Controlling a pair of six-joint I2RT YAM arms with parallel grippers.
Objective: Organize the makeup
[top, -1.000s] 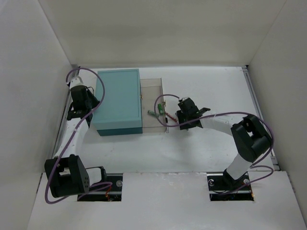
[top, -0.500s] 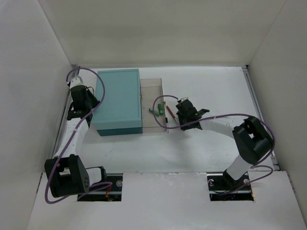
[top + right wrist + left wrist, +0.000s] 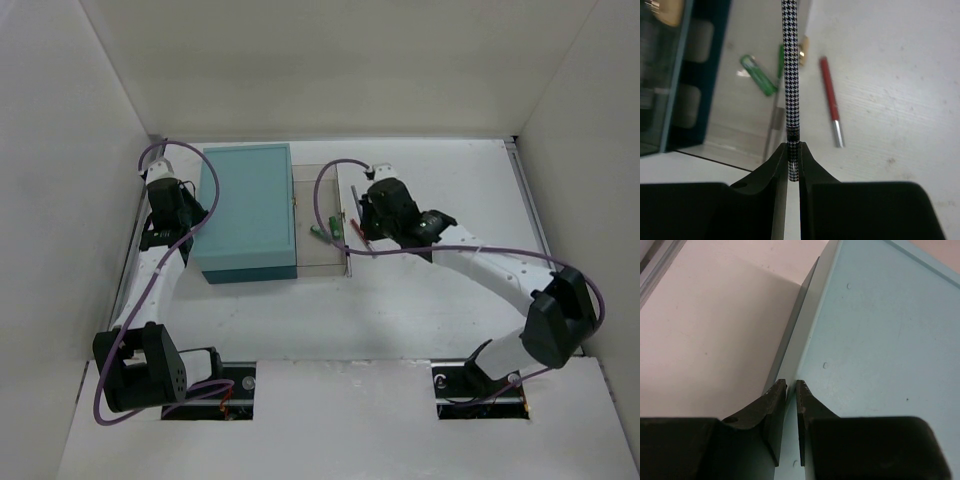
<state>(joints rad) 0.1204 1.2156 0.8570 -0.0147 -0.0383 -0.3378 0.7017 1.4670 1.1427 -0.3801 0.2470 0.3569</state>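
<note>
The right gripper (image 3: pixel 793 147) is holding a thin pencil with a black-and-white check pattern (image 3: pixel 791 75). Its fingers are closed narrowly on the lower end, and the pencil is standing straight out from them. In the top view this gripper is hovering just beside the right wall of the clear plastic tray (image 3: pixel 315 172), which is touching the big teal box (image 3: pixel 245 210).

A small green tube (image 3: pixel 759 82) is already lying inside the tray. A thin red pencil with a silver end (image 3: pixel 830 100) is lying on the white table (image 3: pixel 440 180), just outside the tray wall.

The left gripper (image 3: pixel 791 387) is resting at the left edge of the teal box. Its fingers are drawn together to a thin slit. I cannot tell whether they are pinching the rim.

I am judging that the step in hand is carrying the patterned pencil to the tray. The next move is asking for a small shift to the left, over the wall, then lowering and opening the fingers so that the pencil is landing flat near the green tube. After that, the red pencil is probably waiting for its turn.
</note>
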